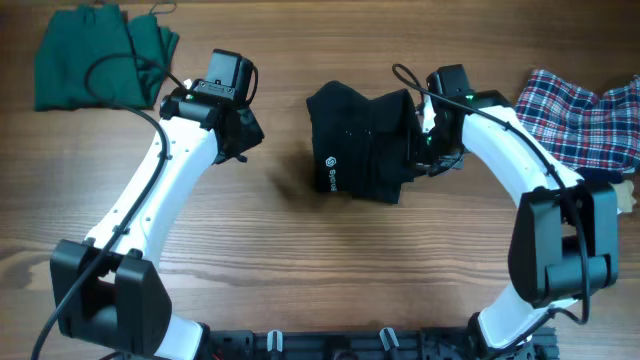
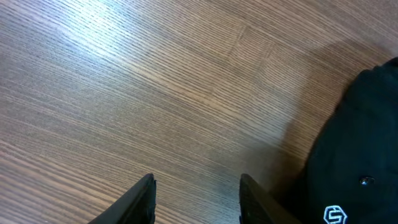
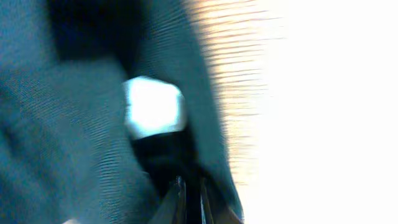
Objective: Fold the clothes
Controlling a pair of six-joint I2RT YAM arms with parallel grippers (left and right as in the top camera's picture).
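The black shirt [image 1: 360, 155] lies bunched at the middle of the table [image 1: 300, 260], its right edge apparently pinched between the nearly closed jaws of the right gripper [image 1: 420, 150]. The left gripper [image 2: 196, 202] is held empty, jaws apart, over bare wood just left of it. If only one layer is caught, the bundle could be dragged open or slid sideways. A small white hexagonal logo [image 2: 336, 215] is seen; the lettering beside it can only partly be read.
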